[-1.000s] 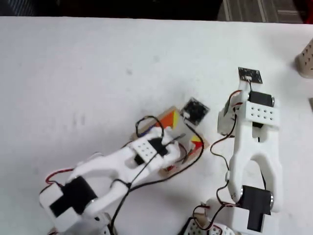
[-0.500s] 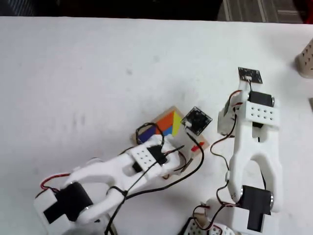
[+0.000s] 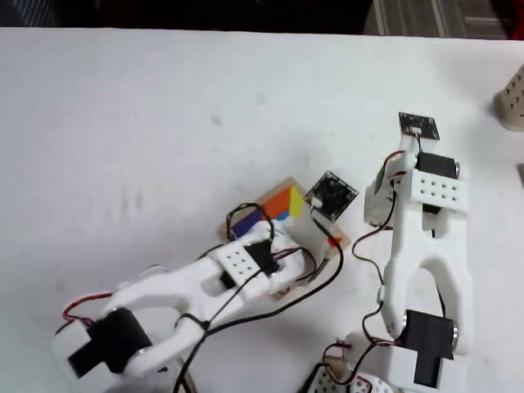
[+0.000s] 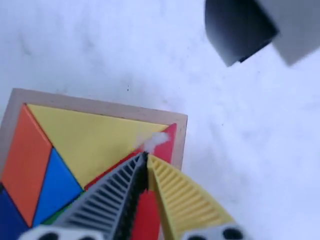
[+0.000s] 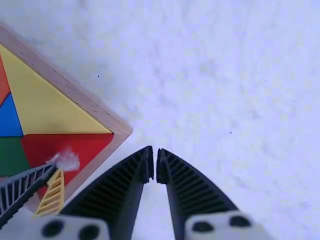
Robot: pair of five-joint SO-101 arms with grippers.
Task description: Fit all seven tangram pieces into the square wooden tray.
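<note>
From here the tray (image 4: 100, 109) looks nearly full, with the left pincer (image 4: 146, 159) pressed together over its corner red piece (image 4: 172, 137).

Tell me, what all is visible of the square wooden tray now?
The square wooden tray, pale with a raised rim, lies flat on the white table. Flat coloured pieces fill most of it: yellow, orange, blue, red, green. The left end effector, shut, holds its tips over the red piece near one corner; contact cannot be told.
</note>
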